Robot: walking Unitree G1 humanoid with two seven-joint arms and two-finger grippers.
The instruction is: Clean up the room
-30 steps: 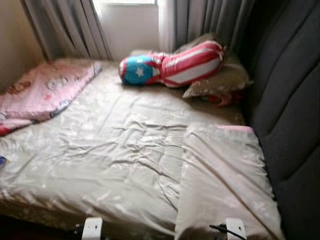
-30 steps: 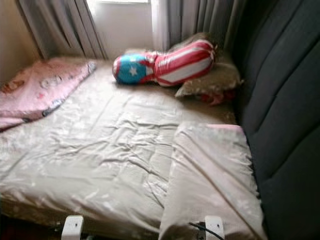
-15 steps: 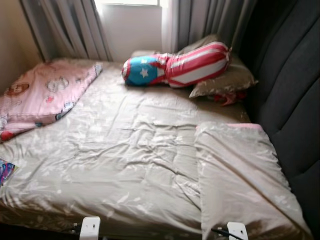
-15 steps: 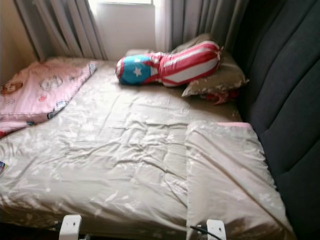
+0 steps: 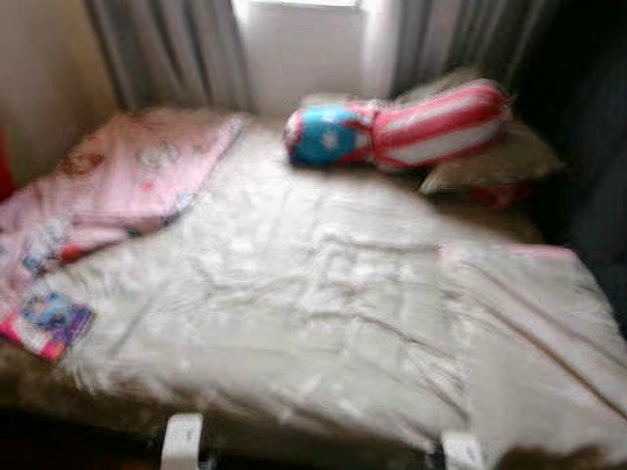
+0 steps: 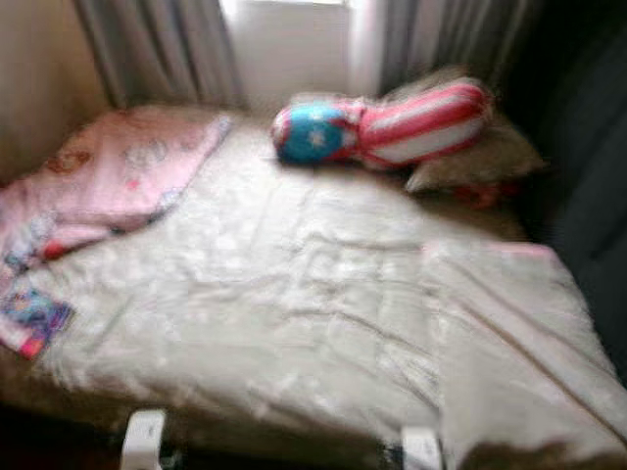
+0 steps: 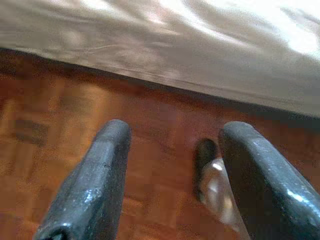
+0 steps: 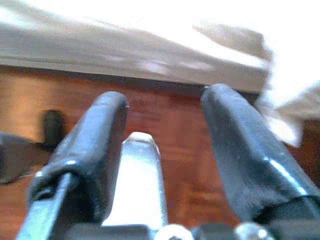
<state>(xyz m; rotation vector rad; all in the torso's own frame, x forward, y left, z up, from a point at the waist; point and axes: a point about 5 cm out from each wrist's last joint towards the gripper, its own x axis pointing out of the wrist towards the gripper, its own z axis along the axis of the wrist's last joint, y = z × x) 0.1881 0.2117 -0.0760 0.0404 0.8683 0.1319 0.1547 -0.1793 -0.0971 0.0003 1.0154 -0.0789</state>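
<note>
The left gripper hangs over reddish wood floor, fingers spread, holding nothing; the right gripper likewise gapes empty. A wrinkled, glossy beige quilt covers the bed. At twelve o'clock lies a long striped cushion; at ten, a crumpled pink blanket; at eight, a flat colourful booklet.

Blurred throughout, backlit by the glaring window.
</note>
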